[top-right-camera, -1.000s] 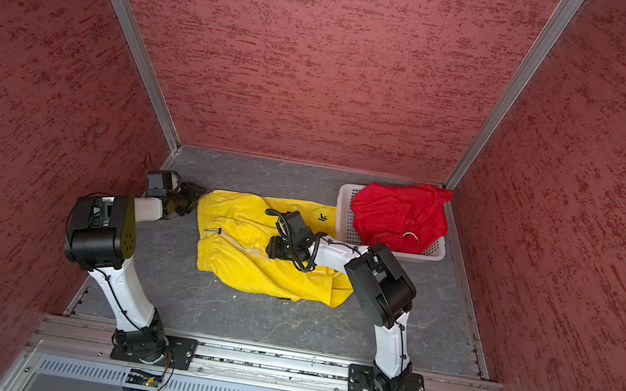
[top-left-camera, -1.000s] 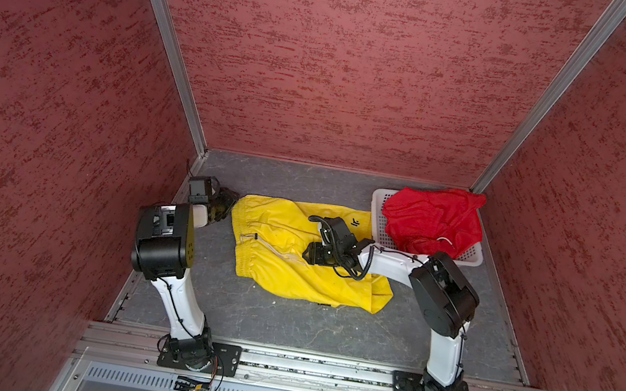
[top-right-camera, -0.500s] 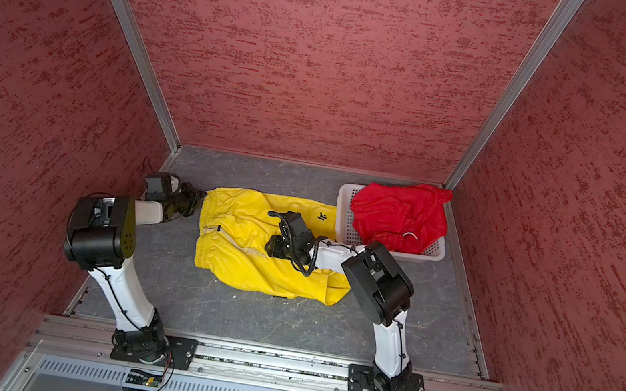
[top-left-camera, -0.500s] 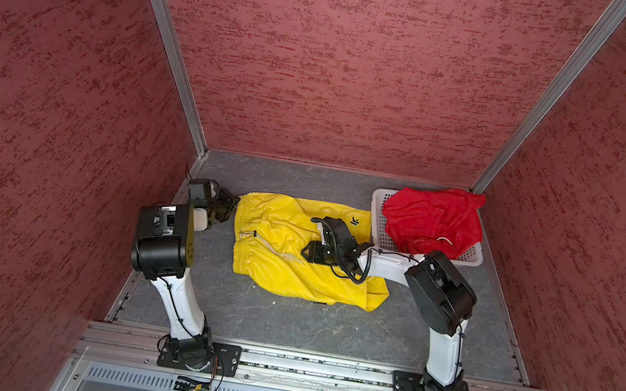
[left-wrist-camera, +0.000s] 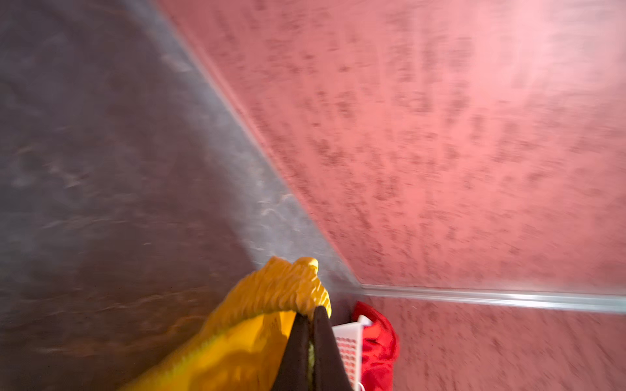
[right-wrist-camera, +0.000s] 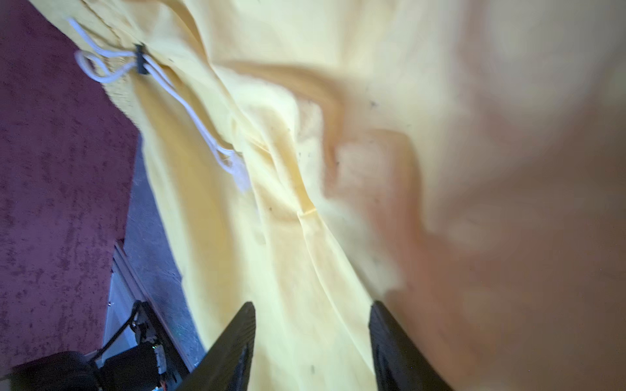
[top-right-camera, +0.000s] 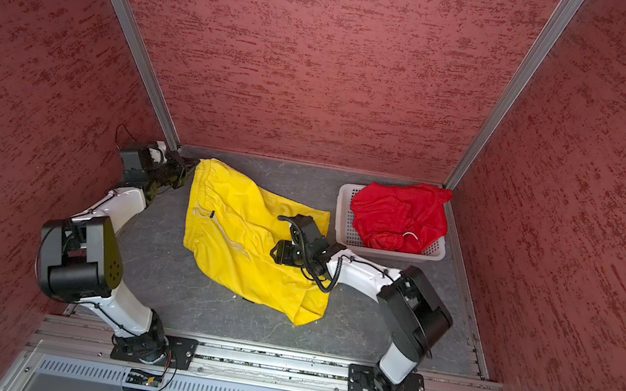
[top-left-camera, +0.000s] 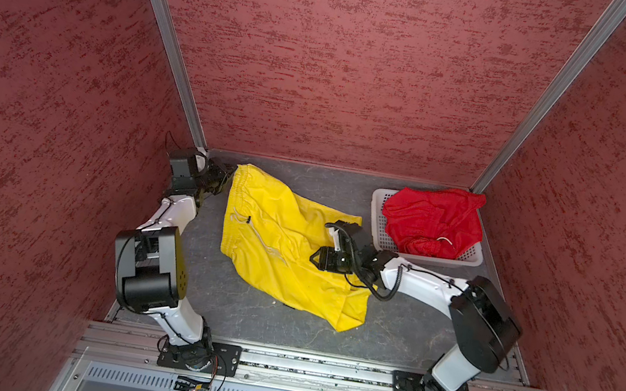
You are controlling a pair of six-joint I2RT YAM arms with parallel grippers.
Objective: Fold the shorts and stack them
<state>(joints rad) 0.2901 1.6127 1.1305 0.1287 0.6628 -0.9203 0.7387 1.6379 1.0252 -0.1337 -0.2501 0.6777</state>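
Observation:
The yellow shorts (top-left-camera: pixel 273 249) (top-right-camera: pixel 238 236) lie spread on the grey floor, waistband toward the left. My left gripper (top-left-camera: pixel 231 171) (top-right-camera: pixel 194 164) (left-wrist-camera: pixel 311 313) is shut on the far corner of the waistband and holds it raised near the back left corner. My right gripper (top-left-camera: pixel 312 257) (top-right-camera: pixel 273 251) (right-wrist-camera: pixel 311 304) hovers open just over the middle of the yellow cloth, with only flat cloth between its jaws. The pale drawstring (right-wrist-camera: pixel 101 64) lies on the waistband. The red shorts (top-left-camera: pixel 433 223) (top-right-camera: pixel 401 214) sit bunched in the basket.
The white perforated basket (top-left-camera: pixel 440 258) (top-right-camera: pixel 399 255) stands at the back right against the wall. Red textured walls close in on three sides. Both arm bases sit on the metal rail (top-left-camera: pixel 319 367) along the front edge.
My left gripper has shut on the waistband corner and drawn it up and back, stretching the yellow shorts. The right gripper has barely shifted over the cloth.

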